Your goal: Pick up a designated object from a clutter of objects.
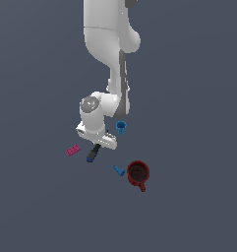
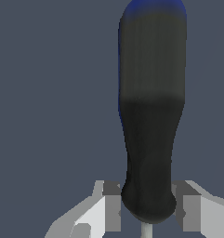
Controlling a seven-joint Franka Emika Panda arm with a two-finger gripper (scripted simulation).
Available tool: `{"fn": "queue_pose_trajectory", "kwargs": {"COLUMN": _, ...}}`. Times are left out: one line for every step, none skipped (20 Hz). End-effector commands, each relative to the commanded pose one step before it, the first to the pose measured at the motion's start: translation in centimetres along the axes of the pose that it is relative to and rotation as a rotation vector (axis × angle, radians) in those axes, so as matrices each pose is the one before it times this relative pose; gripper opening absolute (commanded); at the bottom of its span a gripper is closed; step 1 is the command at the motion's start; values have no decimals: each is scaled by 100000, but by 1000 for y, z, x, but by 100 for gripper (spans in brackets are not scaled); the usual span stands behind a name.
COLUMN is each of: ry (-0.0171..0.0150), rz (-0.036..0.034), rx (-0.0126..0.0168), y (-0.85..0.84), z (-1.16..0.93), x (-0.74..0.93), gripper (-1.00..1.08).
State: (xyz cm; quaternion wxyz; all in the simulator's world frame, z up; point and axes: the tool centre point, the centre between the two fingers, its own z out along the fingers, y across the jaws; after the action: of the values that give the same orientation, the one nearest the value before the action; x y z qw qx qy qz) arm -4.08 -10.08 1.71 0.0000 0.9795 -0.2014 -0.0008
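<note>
The screwdriver (image 1: 93,153) lies low among the clutter, and only its black handle and blue butt end show beneath the hand in the exterior view. My gripper (image 1: 98,141) sits right over it. In the wrist view the screwdriver's handle (image 2: 150,116) fills the frame, blue butt at the far end and a sliver of thin shaft at the near end. My gripper (image 2: 148,207) has a finger pressed against each side of the handle's narrow end, so it is shut on it. Most of the shaft is hidden.
A pink brick (image 1: 73,150) lies toward the exterior view's left of the screwdriver. A small blue cup (image 1: 121,127) stands behind the hand. A small blue peg (image 1: 119,170) and a dark red mug (image 1: 137,173) sit toward the exterior view's right.
</note>
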Motion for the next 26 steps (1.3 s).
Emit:
{"fn": "queue_pose_trajectory", "kwargs": {"ry": 134, "rz": 2, "rx": 30, "y": -25, "z": -477, "x": 111, "gripper": -100}}
{"fn": "queue_pose_trajectory", "kwargs": {"ry": 0, "rz": 0, "rx": 0, "y": -9, "z": -288, "x": 42, "gripper": -100}}
{"fn": "queue_pose_trajectory", "kwargs": {"ry": 0, "rz": 0, "rx": 0, "y": -11, "z": -342, "x": 50, "gripper": -100}}
{"fn": "queue_pose_trajectory", "kwargs": {"ry": 0, "rz": 0, "rx": 0, "y": -13, "z": -397, "x": 58, "gripper": -100}}
{"fn": "queue_pose_trajectory", "kwargs": {"ry": 0, "rz": 0, "rx": 0, "y": -14, "z": -452, "x": 66, "gripper": -100}}
{"fn": "queue_pose_trajectory", "kwargs": {"ry": 0, "rz": 0, "rx": 0, "y": -16, "z": -506, "x": 74, "gripper": -100}}
{"fn": "queue_pose_trajectory", "kwargs": {"ry": 0, "rz": 0, "rx": 0, "y": -17, "z": -559, "x": 82, "gripper": -100}}
{"fn": "queue_pose_trajectory", "kwargs": {"ry": 0, "rz": 0, "rx": 0, "y": -18, "z": -610, "x": 90, "gripper": -100}}
{"fn": "queue_pose_trajectory", "kwargs": {"ry": 0, "rz": 0, "rx": 0, "y": -19, "z": -661, "x": 98, "gripper": -100}}
{"fn": "queue_pose_trajectory", "kwargs": {"ry": 0, "rz": 0, "rx": 0, "y": -20, "z": -710, "x": 106, "gripper": -100}}
{"fn": "queue_pose_trajectory", "kwargs": {"ry": 0, "rz": 0, "rx": 0, "y": -21, "z": -759, "x": 114, "gripper": -100}}
{"fn": "queue_pose_trajectory", "kwargs": {"ry": -10, "rz": 58, "rx": 35, "y": 11, "z": -805, "x": 129, "gripper": -100}}
{"fn": "queue_pose_trajectory", "kwargs": {"ry": 0, "rz": 0, "rx": 0, "y": -23, "z": -854, "x": 129, "gripper": -100}}
{"fn": "queue_pose_trajectory", "kwargs": {"ry": 0, "rz": 0, "rx": 0, "y": -23, "z": -900, "x": 137, "gripper": -100}}
{"fn": "queue_pose_trajectory", "kwargs": {"ry": 0, "rz": 0, "rx": 0, "y": -24, "z": -946, "x": 145, "gripper": -100}}
{"fn": "queue_pose_trajectory", "kwargs": {"ry": 0, "rz": 0, "rx": 0, "y": -24, "z": -991, "x": 153, "gripper": -100}}
{"fn": "queue_pose_trajectory", "kwargs": {"ry": 10, "rz": 41, "rx": -55, "y": -10, "z": -1027, "x": 163, "gripper": -100}}
{"fn": "queue_pose_trajectory", "kwargs": {"ry": 0, "rz": 0, "rx": 0, "y": -24, "z": -1026, "x": 160, "gripper": -100}}
{"fn": "queue_pose_trajectory", "kwargs": {"ry": 0, "rz": 0, "rx": 0, "y": -24, "z": -1021, "x": 160, "gripper": -100}}
{"fn": "queue_pose_trajectory", "kwargs": {"ry": 14, "rz": 35, "rx": -58, "y": -14, "z": -1017, "x": 163, "gripper": -100}}
{"fn": "queue_pose_trajectory", "kwargs": {"ry": 0, "rz": 0, "rx": 0, "y": -24, "z": -1012, "x": 161, "gripper": -100}}
{"fn": "queue_pose_trajectory", "kwargs": {"ry": 0, "rz": 0, "rx": 0, "y": -24, "z": -1008, "x": 162, "gripper": -100}}
{"fn": "queue_pose_trajectory", "kwargs": {"ry": 0, "rz": 0, "rx": 0, "y": -24, "z": -1005, "x": 162, "gripper": -100}}
{"fn": "queue_pose_trajectory", "kwargs": {"ry": 0, "rz": 0, "rx": 0, "y": -25, "z": -1003, "x": 163, "gripper": -100}}
{"fn": "queue_pose_trajectory", "kwargs": {"ry": 18, "rz": 32, "rx": -59, "y": -20, "z": -1004, "x": 164, "gripper": -100}}
{"fn": "queue_pose_trajectory", "kwargs": {"ry": 0, "rz": 0, "rx": 0, "y": -26, "z": -1000, "x": 166, "gripper": -100}}
